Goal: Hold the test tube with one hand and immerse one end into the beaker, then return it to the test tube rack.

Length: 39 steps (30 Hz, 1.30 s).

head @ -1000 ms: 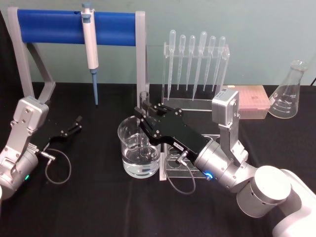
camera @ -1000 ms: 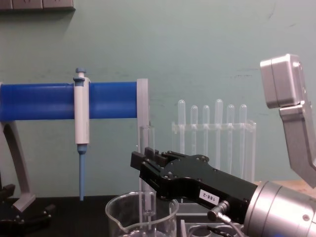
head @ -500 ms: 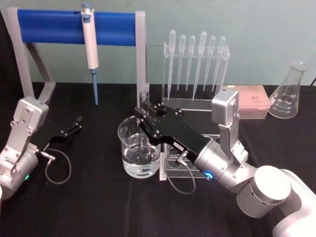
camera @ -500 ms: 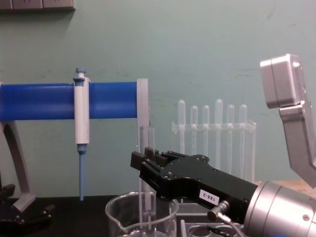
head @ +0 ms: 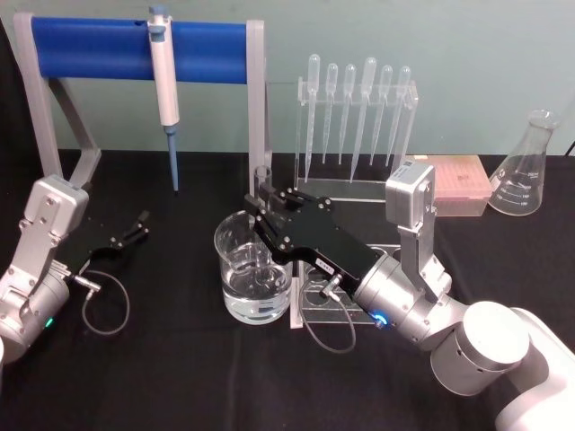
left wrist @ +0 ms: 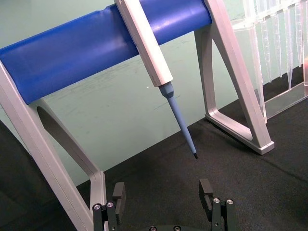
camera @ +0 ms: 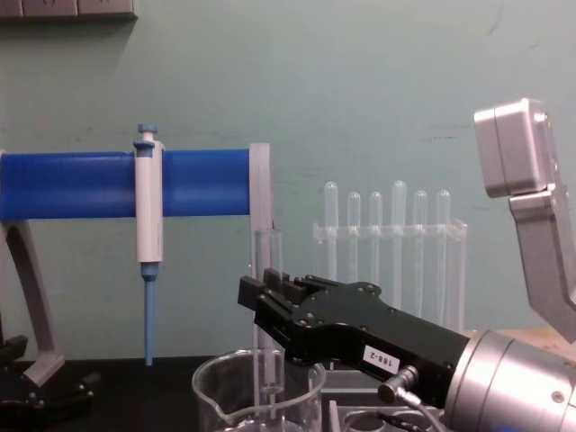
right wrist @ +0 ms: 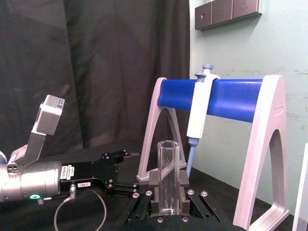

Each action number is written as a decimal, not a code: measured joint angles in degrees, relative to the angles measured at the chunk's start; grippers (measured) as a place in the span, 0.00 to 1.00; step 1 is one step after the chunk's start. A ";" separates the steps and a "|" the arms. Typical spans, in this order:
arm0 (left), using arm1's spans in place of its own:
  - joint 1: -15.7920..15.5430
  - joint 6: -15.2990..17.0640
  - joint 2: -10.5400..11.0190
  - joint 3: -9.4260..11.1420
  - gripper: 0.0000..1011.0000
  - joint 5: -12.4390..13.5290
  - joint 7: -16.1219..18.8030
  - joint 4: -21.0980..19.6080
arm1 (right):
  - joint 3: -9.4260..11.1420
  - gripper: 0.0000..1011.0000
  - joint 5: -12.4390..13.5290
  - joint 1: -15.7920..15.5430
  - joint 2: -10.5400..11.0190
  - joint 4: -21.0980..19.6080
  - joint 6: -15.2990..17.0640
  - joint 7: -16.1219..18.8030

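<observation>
The clear test tube [head: 262, 178] stands upright, and my right gripper [head: 263, 209] is shut on it about halfway up. Its open rim rises above the black fingers [camera: 270, 290]. Its lower part reaches down inside the beaker [camera: 211, 389], as seen through the glass. The beaker [head: 230, 262] sits at the table's middle with water in its bottom; I cannot tell whether the tube's end touches the water. The right wrist view shows the tube [right wrist: 168, 168] clamped between the pads. My left gripper [head: 135, 228] rests open at the left of the table, with its fingers [left wrist: 118, 193] spread and nothing between them.
A white-and-blue pipettor [head: 163, 81] hangs on the blue-barred stand [head: 90, 40] behind. A clear rack of plastic pipettes [head: 355, 117] stands at the back, with a pink box [head: 458, 184] and a conical flask [head: 523, 171] to its right. A clear acrylic rack [head: 310, 301] sits just right of the beaker.
</observation>
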 joint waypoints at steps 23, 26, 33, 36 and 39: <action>0.00 0.00 0.00 0.00 0.99 0.00 0.00 0.00 | 0.00 0.22 0.00 0.00 0.00 0.00 0.00 0.00; 0.00 0.00 0.00 0.00 0.99 0.00 0.00 0.00 | 0.00 0.22 0.00 0.00 0.00 0.00 0.00 0.00; 0.00 0.00 0.00 0.00 0.99 0.00 0.00 0.00 | 0.00 0.22 0.00 0.00 0.00 0.00 0.00 0.00; 0.00 0.00 0.00 0.00 0.99 0.00 0.00 0.00 | 0.00 0.22 0.00 0.00 0.00 0.00 0.00 0.00; 0.00 0.00 0.00 0.00 0.99 0.00 0.00 0.00 | 0.00 0.22 0.00 0.00 0.00 0.00 0.00 0.00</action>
